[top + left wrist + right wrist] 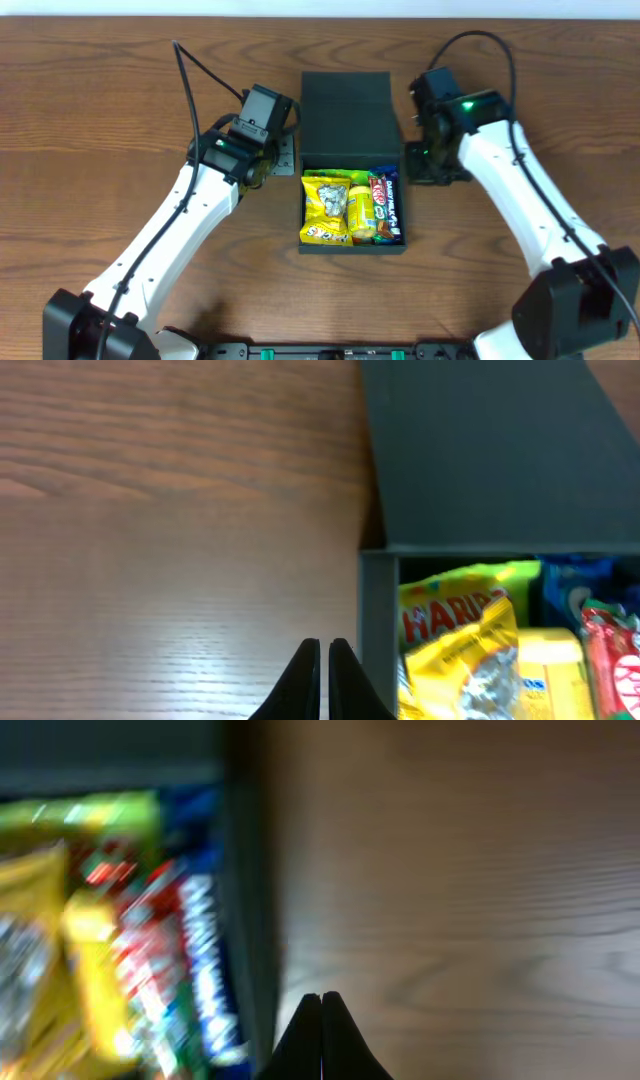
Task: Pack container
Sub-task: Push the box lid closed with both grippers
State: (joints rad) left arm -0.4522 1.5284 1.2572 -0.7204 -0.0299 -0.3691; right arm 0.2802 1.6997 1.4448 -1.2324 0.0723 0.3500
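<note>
The dark teal-green container lies at the table's middle with its flap lid open toward the back. Inside lie yellow snack packets, a yellow packet and red and blue bars. My left gripper is shut and empty, just outside the container's left wall. My right gripper is shut and empty, just outside the container's right wall. The right wrist view is blurred. In the overhead view both grippers' fingers are hidden under the wrists.
The brown wooden table surrounds the container. The left arm reaches in from the front left, the right arm from the front right. The arms' black bases sit at the front edge.
</note>
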